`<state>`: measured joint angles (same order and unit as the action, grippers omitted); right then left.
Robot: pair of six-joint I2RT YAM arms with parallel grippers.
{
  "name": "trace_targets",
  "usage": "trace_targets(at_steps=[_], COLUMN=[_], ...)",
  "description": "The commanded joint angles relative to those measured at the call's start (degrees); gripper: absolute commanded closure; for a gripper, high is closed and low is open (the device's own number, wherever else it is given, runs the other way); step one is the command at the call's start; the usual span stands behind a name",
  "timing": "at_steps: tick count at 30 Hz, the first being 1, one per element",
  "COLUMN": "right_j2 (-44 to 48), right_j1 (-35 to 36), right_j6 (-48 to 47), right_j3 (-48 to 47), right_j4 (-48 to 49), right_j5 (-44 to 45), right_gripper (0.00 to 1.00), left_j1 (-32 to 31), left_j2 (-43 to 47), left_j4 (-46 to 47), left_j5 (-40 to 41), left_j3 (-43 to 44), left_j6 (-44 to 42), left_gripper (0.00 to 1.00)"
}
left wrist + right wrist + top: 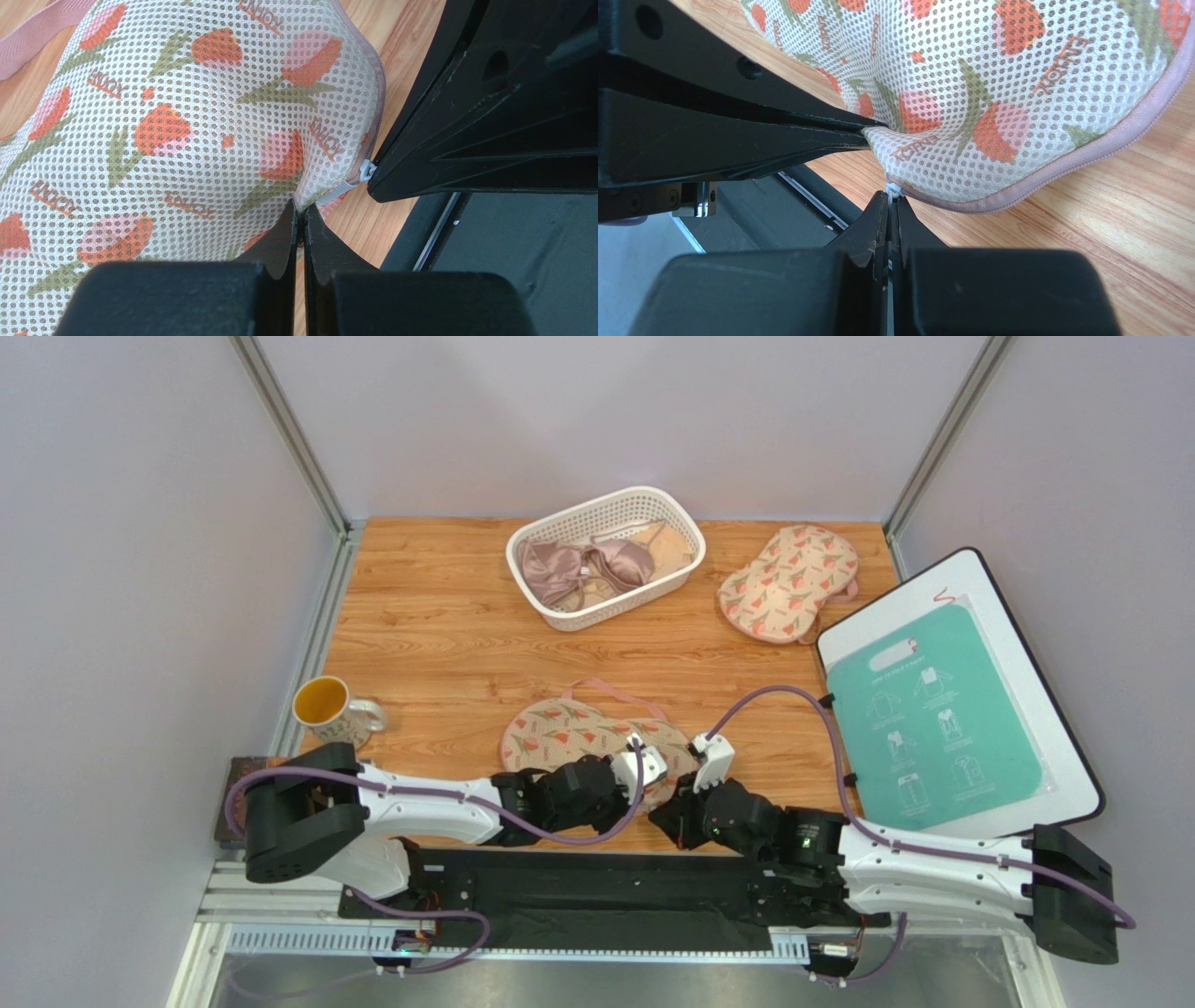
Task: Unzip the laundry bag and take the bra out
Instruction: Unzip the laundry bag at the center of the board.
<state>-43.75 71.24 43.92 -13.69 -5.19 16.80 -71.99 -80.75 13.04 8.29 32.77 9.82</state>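
Laundry bag: the flower-printed mesh laundry bag (589,735) lies flat on the wooden table (421,644), near centre, just beyond the two arm bases, its near edge at both grippers.
Left gripper: the left gripper (300,222) has its fingers pressed together on a fold of mesh at the bag's near edge, pinching the fabric just left of the zip end.
Right gripper: the right gripper (891,203) has its fingers pressed together on the small pale zip pull (893,190), which sticks out from the pink zip edging (1081,157).
Why held so: it reads as an anchor and a puller, with one gripper pinning the cloth so the bag cannot slide or bunch while the other draws the slider along the edging.
Fingers and bag: the two pinches sit just beside each other at the bag's near rim, and the rest of the bag spreads away to the far left of them.
Zip: the stretch of edging in view looks closed, so the unzipping appears barely begun.
Bra: no mustard fabric shows through the mesh or on the table; it is presumably inside the bag, but the mesh hides it.
Elsewhere: a white basket (671,511) holding a mauve satin bra (582,567) sits far centre, a second flowered bag (788,581) far right, and a mug (326,704) near left.
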Motion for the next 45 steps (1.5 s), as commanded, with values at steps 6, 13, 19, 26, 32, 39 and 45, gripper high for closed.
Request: trace_targets(at_steps=[6, 13, 19, 26, 32, 39, 45], right_j2=[3.0, 5.3, 4.3, 4.5, 2.0, 1.5, 3.4], right_j1=[-4.2, -8.2, -11.4, -13.0, -12.9, -13.0, -12.9], right_j6=[1.0, 0.5, -0.4, -0.2, -0.4, 0.4, 0.3], right_j3=[-2.4, -2.7, -2.1, -1.2, -1.2, -0.8, -0.7], right_j4=[-2.2, -4.3, -4.7, -4.7, -1.9, 0.7, -0.4], right_j5=[-2.5, -5.0, -6.6, -7.8, -11.3, -13.0, -13.3], right_gripper=[1.0, 1.0, 1.0, 1.0, 1.0, 1.0, 1.0], left_j1=[-1.1, -1.8, -3.4, -4.7, -5.4, -5.4, -5.4], left_j2=[4.9, 9.3, 12.5, 17.6, 19.3, 12.8, 2.7], left_j4=[0.4, -1.3, -3.9, -10.5, -16.6, -13.4, -10.1], left_j5=[4.4, 6.8, 10.2, 12.4, 10.7, 5.2, 4.3], left_j3=[-4.0, -7.0, -7.9, -7.3, -0.8, 7.0, 11.0], left_j6=[-2.6, -2.4, -2.1, -0.6, -1.0, -3.8, -3.6], left_gripper=[1.0, 1.0, 1.0, 1.0, 0.49, 0.24, 0.24])
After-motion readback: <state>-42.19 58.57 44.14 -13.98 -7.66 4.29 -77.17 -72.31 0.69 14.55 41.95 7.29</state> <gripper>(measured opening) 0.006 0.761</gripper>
